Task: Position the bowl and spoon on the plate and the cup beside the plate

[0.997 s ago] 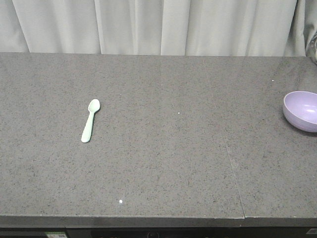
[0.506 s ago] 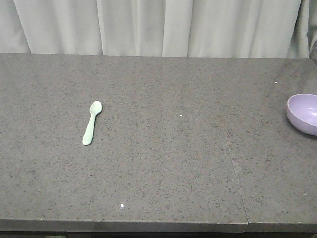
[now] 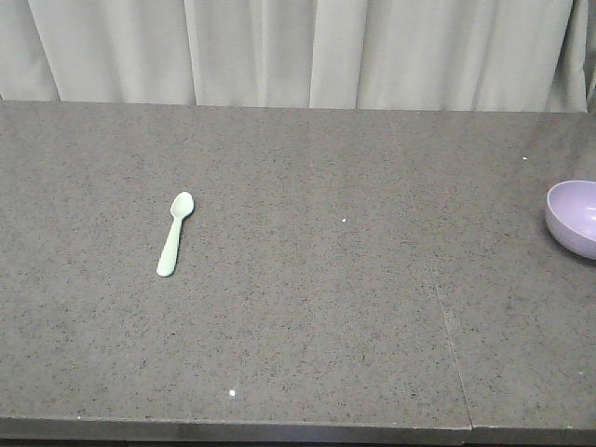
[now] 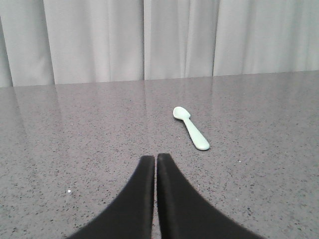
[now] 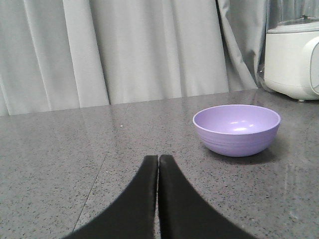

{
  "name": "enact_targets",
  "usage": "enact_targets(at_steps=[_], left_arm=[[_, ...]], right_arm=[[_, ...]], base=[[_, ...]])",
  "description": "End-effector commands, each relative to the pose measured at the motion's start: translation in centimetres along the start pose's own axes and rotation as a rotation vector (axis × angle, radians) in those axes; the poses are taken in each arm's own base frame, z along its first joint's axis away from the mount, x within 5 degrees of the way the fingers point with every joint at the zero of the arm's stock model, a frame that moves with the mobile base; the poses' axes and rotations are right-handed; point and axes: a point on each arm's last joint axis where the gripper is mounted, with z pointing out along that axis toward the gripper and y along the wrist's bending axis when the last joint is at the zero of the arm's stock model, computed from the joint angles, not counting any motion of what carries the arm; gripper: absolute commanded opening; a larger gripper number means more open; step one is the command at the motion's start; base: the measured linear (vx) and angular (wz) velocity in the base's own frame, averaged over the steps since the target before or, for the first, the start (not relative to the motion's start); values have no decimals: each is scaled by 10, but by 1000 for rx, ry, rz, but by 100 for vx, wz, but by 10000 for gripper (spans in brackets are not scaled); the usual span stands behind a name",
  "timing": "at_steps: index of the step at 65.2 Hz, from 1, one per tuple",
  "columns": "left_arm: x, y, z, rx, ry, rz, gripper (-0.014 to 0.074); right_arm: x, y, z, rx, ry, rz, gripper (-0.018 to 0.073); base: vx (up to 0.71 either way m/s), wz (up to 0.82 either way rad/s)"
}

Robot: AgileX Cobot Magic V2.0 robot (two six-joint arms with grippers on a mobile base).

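Observation:
A pale mint spoon lies flat on the grey stone counter, left of centre, scoop pointing away. In the left wrist view the spoon lies ahead and slightly right of my left gripper, whose black jaws are shut with nothing between them. A lavender bowl stands upright at the counter's right edge, partly cut off by the frame. My right gripper is shut and holds nothing; the bowl sits ahead of it to the right. The plate and the cup are out of view.
Pale curtains hang behind the counter. A white appliance stands at the far right behind the bowl. A thin seam runs across the counter on the right side.
The whole front view has shifted slightly: spoon and bowl sit a little further right and lower in the frame, and the counter's front edge has dropped down. Nothing on the counter itself has moved.

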Motion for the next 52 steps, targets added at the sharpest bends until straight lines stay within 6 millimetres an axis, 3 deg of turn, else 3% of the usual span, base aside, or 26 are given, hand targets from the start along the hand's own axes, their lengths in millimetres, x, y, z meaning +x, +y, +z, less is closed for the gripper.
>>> enact_targets(at_steps=[1,52], left_arm=[[1,2,0,-15,-62,-11,-6],[1,2,0,-15,-62,-11,-6]], right_arm=[[-2,1,-1,-11,-70,-12,-5],[-2,1,-1,-11,-70,-12,-5]], base=[[1,1],[1,0]])
